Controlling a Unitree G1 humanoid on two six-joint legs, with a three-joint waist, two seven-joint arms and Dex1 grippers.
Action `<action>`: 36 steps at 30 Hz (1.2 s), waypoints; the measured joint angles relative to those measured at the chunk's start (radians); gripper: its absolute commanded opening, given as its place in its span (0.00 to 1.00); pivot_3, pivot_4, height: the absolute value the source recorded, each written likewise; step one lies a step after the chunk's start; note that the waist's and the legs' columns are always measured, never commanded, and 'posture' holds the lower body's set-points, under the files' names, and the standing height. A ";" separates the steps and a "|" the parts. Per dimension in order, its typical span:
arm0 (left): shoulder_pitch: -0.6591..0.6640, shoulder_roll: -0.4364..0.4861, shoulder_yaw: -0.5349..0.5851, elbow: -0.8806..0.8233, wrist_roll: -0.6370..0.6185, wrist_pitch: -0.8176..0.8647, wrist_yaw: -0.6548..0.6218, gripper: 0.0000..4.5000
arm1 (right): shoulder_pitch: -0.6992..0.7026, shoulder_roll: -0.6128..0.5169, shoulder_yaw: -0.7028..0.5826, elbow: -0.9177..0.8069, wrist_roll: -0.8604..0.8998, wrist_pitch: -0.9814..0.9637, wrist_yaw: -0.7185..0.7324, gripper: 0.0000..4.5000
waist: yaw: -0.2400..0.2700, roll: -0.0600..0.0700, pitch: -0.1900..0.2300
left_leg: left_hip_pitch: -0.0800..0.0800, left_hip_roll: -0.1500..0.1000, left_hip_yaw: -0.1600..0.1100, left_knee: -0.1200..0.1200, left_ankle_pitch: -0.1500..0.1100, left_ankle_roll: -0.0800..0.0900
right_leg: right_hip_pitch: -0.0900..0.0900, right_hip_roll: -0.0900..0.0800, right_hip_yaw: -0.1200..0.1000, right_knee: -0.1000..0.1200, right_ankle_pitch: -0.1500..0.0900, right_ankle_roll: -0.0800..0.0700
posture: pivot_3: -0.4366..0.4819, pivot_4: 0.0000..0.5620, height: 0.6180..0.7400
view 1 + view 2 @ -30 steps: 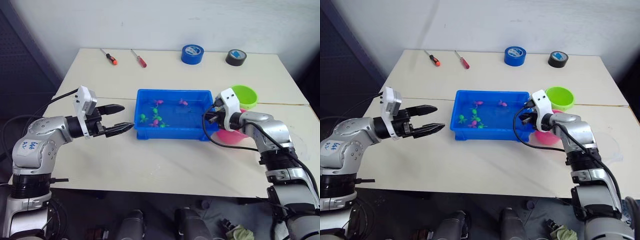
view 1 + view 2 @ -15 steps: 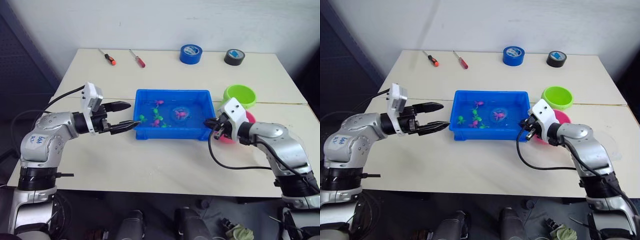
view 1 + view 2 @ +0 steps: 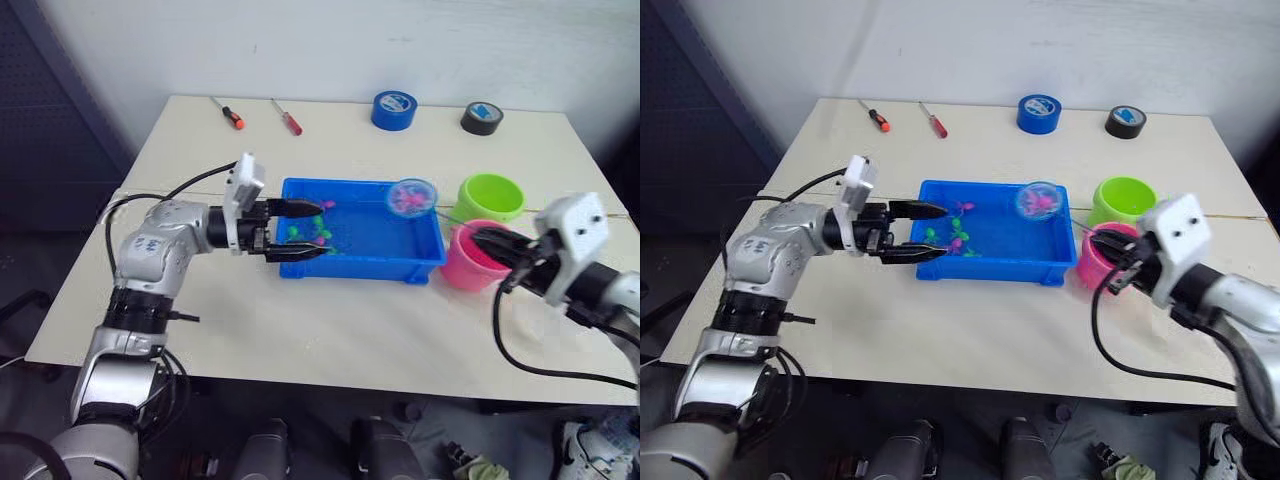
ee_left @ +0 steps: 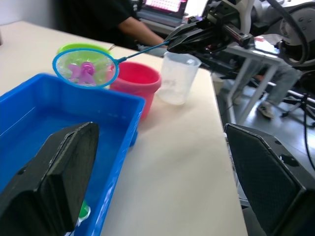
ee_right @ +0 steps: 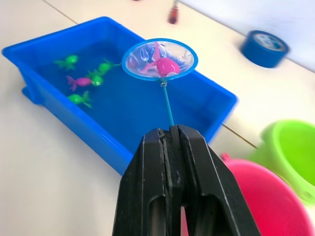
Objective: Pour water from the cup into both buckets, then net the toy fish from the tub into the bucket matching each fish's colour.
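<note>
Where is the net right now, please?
The net, holding a pink fish, is lifted over the tub's far right corner, beside the green bucket.

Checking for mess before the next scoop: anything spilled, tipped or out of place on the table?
Nothing stands out. The tub, pink bucket, green bucket and cup stand upright, with no visible puddle. The right gripper holds the net, a pink fish inside.

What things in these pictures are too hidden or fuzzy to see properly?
- How many fish are in the tub: the left hand covers part of the water in the eye views.
- How much water the pink bucket holds: in the eye views the right hand hangs over its opening.
- The person behind the table in the left wrist view: cut off by the top edge.
- The blue tape roll: blurred in the right wrist view.
</note>
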 measured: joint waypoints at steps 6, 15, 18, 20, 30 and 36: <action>-0.052 -0.071 -0.045 0.102 0.034 -0.059 -0.067 0.99 | 0.208 -0.080 -0.257 -0.101 -0.012 0.051 0.011 0.00 | 0.007 0.000 0.000 | 0.000 0.000 0.001 0.000 0.000 0.001 | 0.000 0.001 0.000 0.000 0.000 0.000 | 0.48 0.27 1.00; -0.079 -0.100 -0.049 0.153 0.056 -0.104 -0.096 0.99 | 0.468 -0.213 -0.191 -0.038 -0.377 -0.318 0.016 0.00 | 0.007 0.000 0.000 | 0.001 0.000 0.002 0.000 0.000 0.001 | 0.000 0.002 0.001 -0.001 0.000 0.000 | 0.48 0.27 1.00; -0.079 -0.099 -0.049 0.156 0.057 -0.106 -0.099 0.99 | 0.498 -0.249 -0.162 0.019 -0.485 -0.441 0.011 0.00 | 0.008 0.000 0.000 | 0.001 -0.001 0.002 0.001 0.001 0.001 | 0.000 0.002 0.001 -0.001 0.000 0.000 | 0.48 0.27 1.00; -0.079 -0.097 -0.046 0.158 0.059 -0.107 -0.099 0.99 | 0.519 -0.286 -0.133 0.073 -0.588 -0.563 0.004 0.00 | 0.008 0.000 0.000 | 0.001 -0.001 0.002 0.001 0.001 0.000 | 0.000 0.002 0.001 -0.001 0.000 0.000 | 0.48 0.27 1.00; -0.078 -0.090 -0.037 0.146 0.060 -0.088 -0.069 0.99 | 0.538 -0.456 -0.107 0.338 -0.995 -1.122 -0.081 0.00 | 0.007 0.000 0.000 | 0.001 0.000 0.003 0.001 0.004 -0.004 | 0.000 0.003 0.002 -0.001 0.000 0.000 | 0.48 0.27 1.00; -0.077 -0.075 -0.019 0.140 0.060 -0.079 -0.055 0.99 | 0.458 -0.384 -0.110 0.358 -0.939 -1.127 -0.037 0.00 | 0.005 0.000 0.000 | 0.001 0.000 0.003 0.001 0.004 -0.005 | 0.001 0.003 0.002 -0.001 0.000 0.000 | 0.48 0.27 1.00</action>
